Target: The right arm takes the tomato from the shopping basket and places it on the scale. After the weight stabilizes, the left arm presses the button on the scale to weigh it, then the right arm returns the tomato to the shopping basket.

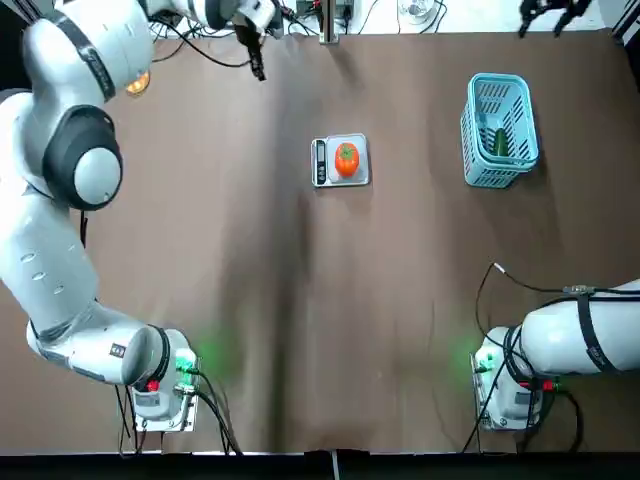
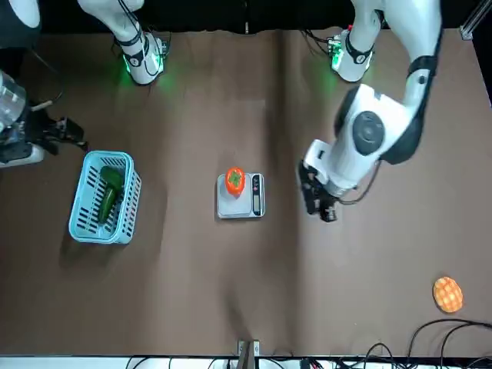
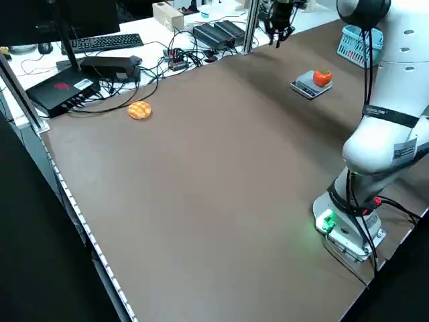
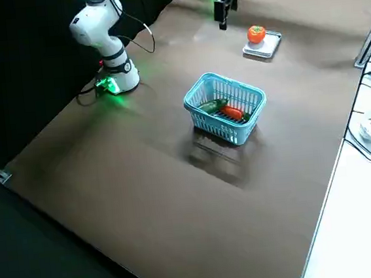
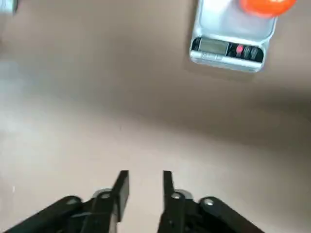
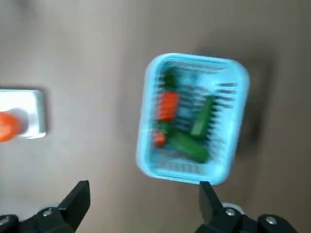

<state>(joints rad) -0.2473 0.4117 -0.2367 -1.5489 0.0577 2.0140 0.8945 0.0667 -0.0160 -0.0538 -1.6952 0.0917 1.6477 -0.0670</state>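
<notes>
Tomato (image 1: pixel 347 159) on scale (image 1: pixel 333 172). Left gripper (image 5: pixel 146 177), beside scale, and right gripper (image 6: pixel 145 187), near basket (image 6: pixel 192 119): fingers open.

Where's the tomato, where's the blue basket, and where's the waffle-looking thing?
Tomato (image 2: pixel 235 181): front view, on its orange-red side.
Blue basket (image 4: pixel 209 125): right side view, on its lattice side wall.
Waffle-looking thing (image 3: pixel 139 110): left side view, middle of its top.

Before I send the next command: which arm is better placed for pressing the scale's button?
Left, I judge. Its gripper hangs empty and open on the strip side of the scale, while the right gripper hangs open near the basket.
</notes>
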